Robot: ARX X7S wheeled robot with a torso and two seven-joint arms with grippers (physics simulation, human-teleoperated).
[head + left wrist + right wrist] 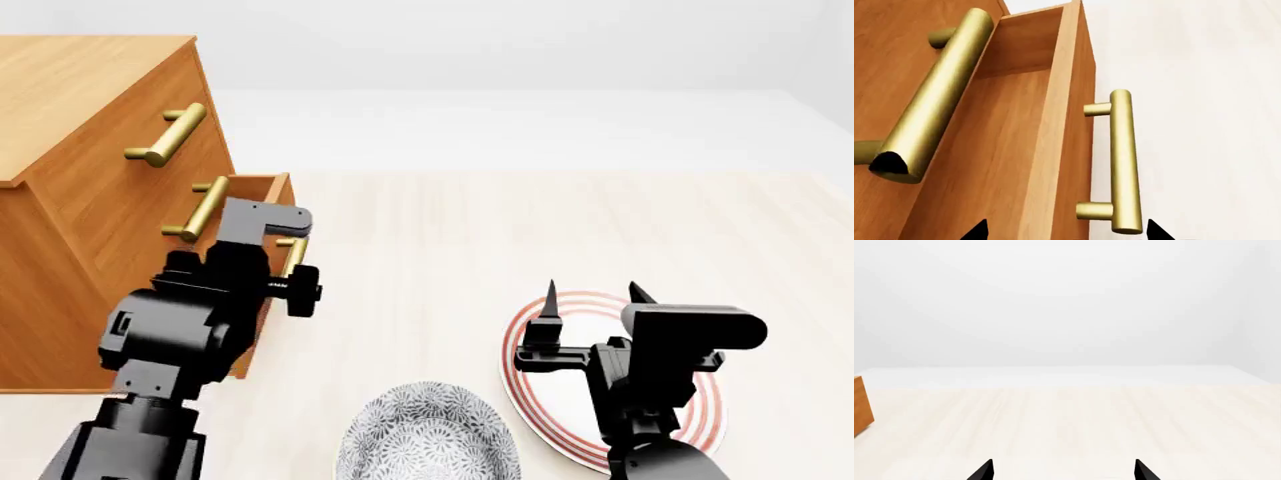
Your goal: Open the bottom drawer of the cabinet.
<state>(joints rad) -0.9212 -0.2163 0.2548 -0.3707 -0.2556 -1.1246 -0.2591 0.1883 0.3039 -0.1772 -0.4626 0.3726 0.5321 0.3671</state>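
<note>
The cabinet (80,120) stands at the table's left, with the brass handles of its two upper drawers showing. The bottom drawer (1007,145) is pulled partly out, and its bare wooden inside shows behind the front panel. In the head view the bottom drawer's rim (256,181) juts out of the cabinet face. My left gripper (1066,232) is open, with the end of the drawer's brass handle (1124,160) between its spread black fingertips (1155,231), not pinched. My right gripper (594,295) hangs open and holds nothing above the red-ringed plate (534,410).
A grey patterned bowl (427,445) sits at the table's near edge, between my arms. The middle drawer's handle (934,100) lies close beside the open drawer. The pale wooden table (534,230) stretches right and back. My left arm (200,310) hides the drawer's front.
</note>
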